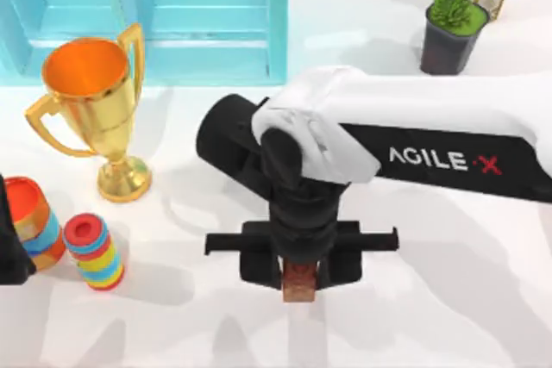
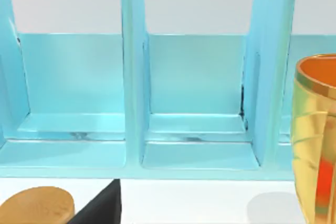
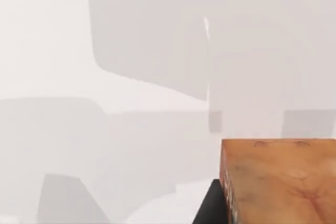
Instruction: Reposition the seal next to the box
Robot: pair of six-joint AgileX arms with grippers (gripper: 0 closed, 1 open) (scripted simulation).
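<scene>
The right claw (image 1: 299, 280) of an AgileX arm is clamped on the seal (image 1: 299, 282), a reddish-brown block, near the middle of the surface's (image 1: 448, 299) front edge. The turquoise box (image 1: 207, 19) sits at the back left, well apart from the seal, with a golden trophy (image 1: 90, 101) just before it. A striped ring stack (image 1: 93, 252) stands toward the left edge, a potted plant (image 1: 450, 28) near the back right corner. The left arm (image 1: 10, 243) is parked at the left edge.

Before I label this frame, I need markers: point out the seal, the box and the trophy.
seal (image 1: 299, 284): top view, reddish end below gripper.
box (image 1: 203, 19): top view, turquoise floor panel.
trophy (image 1: 108, 118): top view, gold cup wall.
</scene>
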